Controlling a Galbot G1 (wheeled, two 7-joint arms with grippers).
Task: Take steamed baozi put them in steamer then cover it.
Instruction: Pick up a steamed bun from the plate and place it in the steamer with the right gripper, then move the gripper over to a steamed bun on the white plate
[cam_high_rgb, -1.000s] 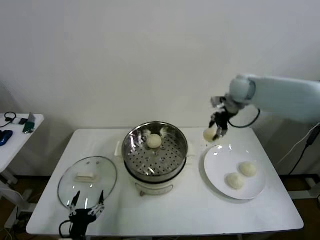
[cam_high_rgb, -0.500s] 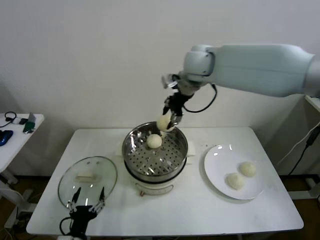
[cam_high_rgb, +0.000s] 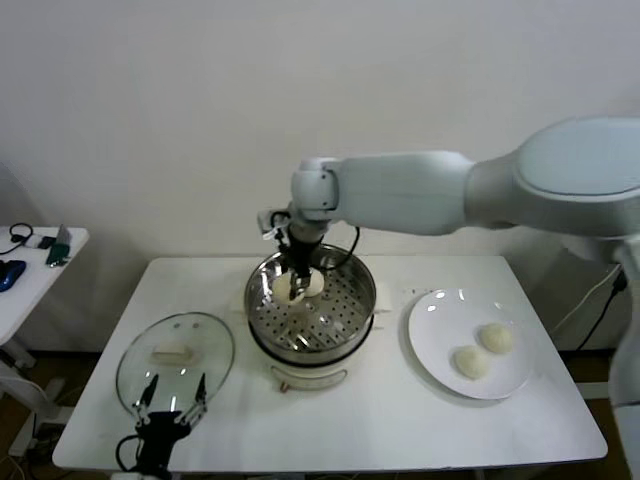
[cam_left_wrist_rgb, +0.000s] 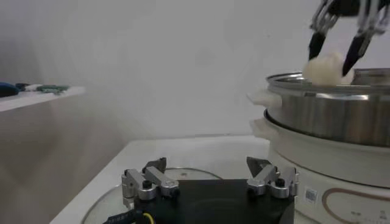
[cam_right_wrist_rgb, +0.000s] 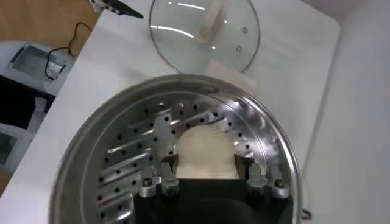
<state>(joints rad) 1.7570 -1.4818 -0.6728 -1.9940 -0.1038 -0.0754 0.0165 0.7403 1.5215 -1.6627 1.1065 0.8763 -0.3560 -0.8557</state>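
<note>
I see my right gripper (cam_high_rgb: 296, 290) over the steamer (cam_high_rgb: 345, 310), just about at its rim, clasping a baozi (cam_right_wrist_rgb: 204, 152); another bun (cam_high_rgb: 314, 283) sits beside it. Two buns (cam_high_rgb: 482, 350) remain on the plate (cam_high_rgb: 435, 335); my left gripper (cam_high_rgb: 172, 398) idles spread wide by the cover (cam_high_rgb: 175, 362).

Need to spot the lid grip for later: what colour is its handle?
Cream-white, on the clear glass lid; the right wrist view shows the handle best.

The right arm (cam_high_rgb: 420, 190) is a smooth, pale grey-white shell with rounded joints and a thin black cable looping near its wrist. Both tools are black: the left tool (cam_left_wrist_rgb: 210, 180) and right tool (cam_right_wrist_rgb: 207, 179) carry silver finger mounts with dark screws.
</note>
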